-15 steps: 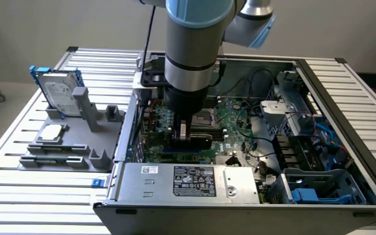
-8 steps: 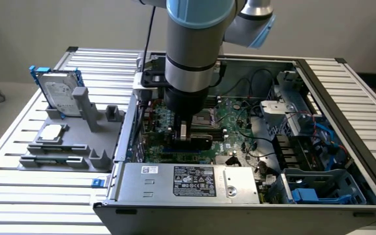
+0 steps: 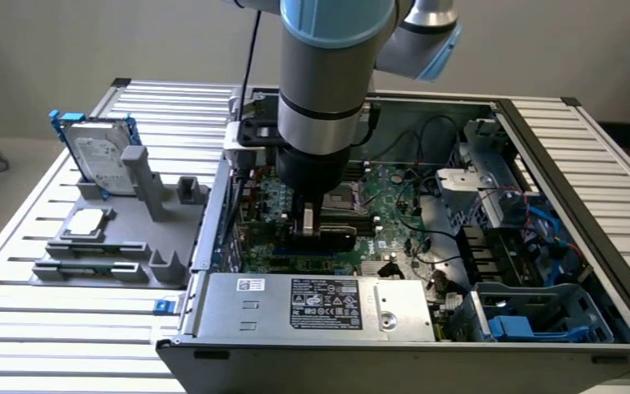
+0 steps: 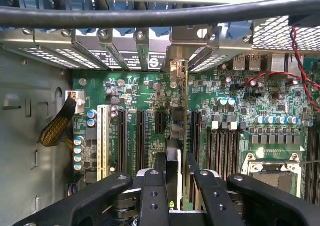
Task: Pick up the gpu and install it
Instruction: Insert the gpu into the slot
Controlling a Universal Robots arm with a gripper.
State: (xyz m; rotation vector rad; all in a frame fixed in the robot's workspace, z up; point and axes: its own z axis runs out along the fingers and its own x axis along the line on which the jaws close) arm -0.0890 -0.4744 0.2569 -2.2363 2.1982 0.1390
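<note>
Slatted metal worktop (image 3: 63, 328) carries an open computer case (image 3: 577, 156) lying on its side, and we see pale wall behind. On the exterior view's left sits a grey fixture (image 3: 129, 263) with a hard drive (image 3: 102, 160) in a blue frame standing in it. The arm (image 3: 321, 82) reaches straight down into the case, over the green motherboard (image 3: 392, 193). A grey power supply (image 3: 315, 304) with a label lies along the case's near edge.

The gripper (image 3: 309, 223) is clamped on the gpu (image 3: 326, 243), which hangs just under it, right above the board. In the wrist view the gripper (image 4: 179, 183) has its black fingers (image 4: 154, 196) on either side of the gpu (image 4: 177, 123), seen edge-on and upright. The card lines up among the long black expansion slots (image 4: 141, 141), its silver bracket end toward the case's rear slot covers (image 4: 125, 56). We cannot tell whether the card is seated in a slot. A black cable (image 4: 150, 16) crosses the wrist view, and the CPU socket (image 4: 272, 166) lies off to one side.
</note>
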